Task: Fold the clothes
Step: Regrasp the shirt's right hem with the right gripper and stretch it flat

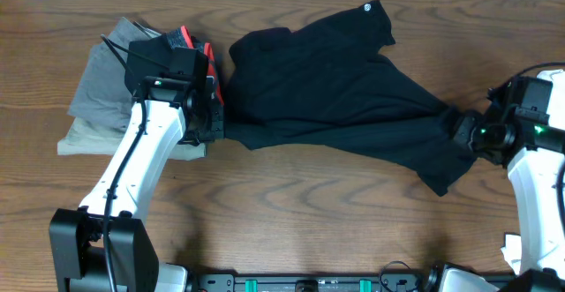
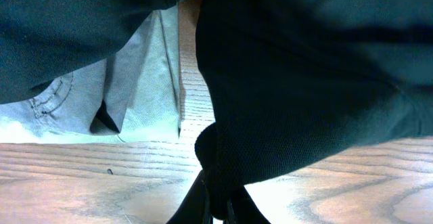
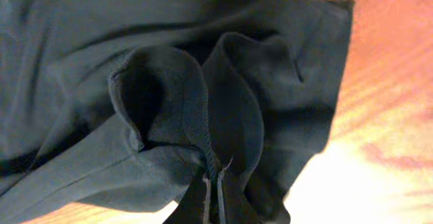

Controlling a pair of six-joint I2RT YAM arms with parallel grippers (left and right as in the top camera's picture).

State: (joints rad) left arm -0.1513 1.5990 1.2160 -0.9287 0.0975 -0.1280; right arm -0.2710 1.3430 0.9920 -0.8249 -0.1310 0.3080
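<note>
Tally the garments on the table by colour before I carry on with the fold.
Black: 2, the T-shirt and a smaller black garment with a red band
Grey: 2, a darker grey garment overlapping a paler grey garment
Total: 4

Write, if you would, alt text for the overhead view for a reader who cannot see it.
A black T-shirt lies stretched across a wooden table, the left gripper pinching one end and the right gripper the other. Folded grey clothes lie beside the left gripper.
</note>
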